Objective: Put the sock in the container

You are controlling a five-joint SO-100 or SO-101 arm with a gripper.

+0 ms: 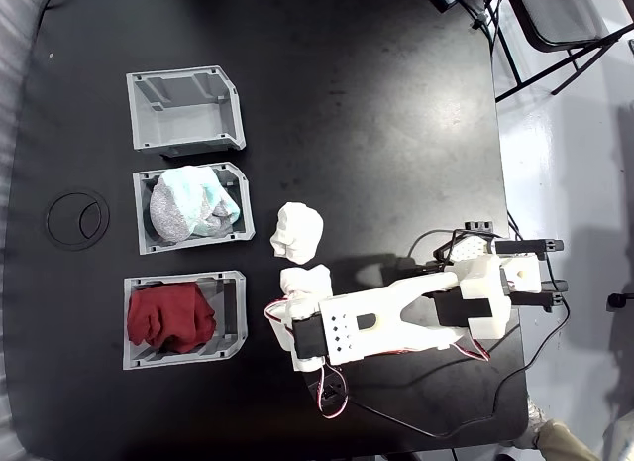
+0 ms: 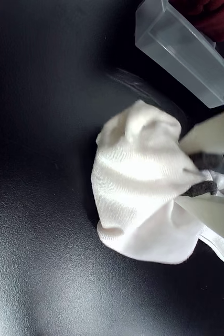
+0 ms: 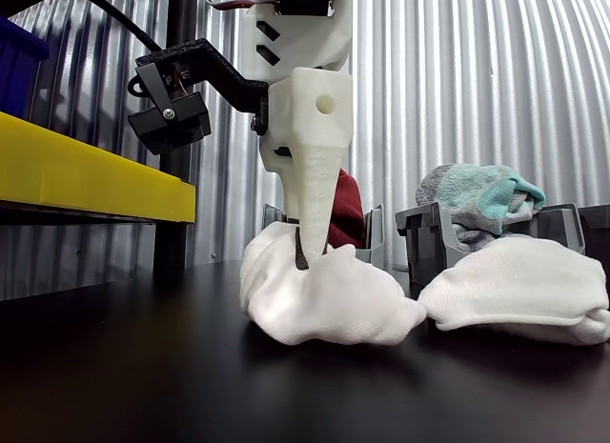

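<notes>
The sock (image 1: 309, 278) is a loose white fabric lump with soft folds, lying on the black table. My gripper (image 1: 300, 300) comes down on it from above and is shut on it. In the wrist view the two white fingers pinch a bunch of the sock (image 2: 138, 178) at the gripper (image 2: 193, 173). The other view shows the gripper (image 3: 305, 257) dug into the sock (image 3: 334, 295), which still rests on the table. The container (image 1: 185, 109), an empty grey ribbed bin with a cut corner, stands at the upper left in the fixed view, well away from the gripper.
Another white lump (image 1: 299, 231) (image 3: 519, 286) lies just beside the sock. A bin with grey-and-mint cloth (image 1: 193, 208) sits below the container, and a bin with dark red cloth (image 1: 183, 320) is nearest the gripper. A black ring (image 1: 76, 218) lies at the left.
</notes>
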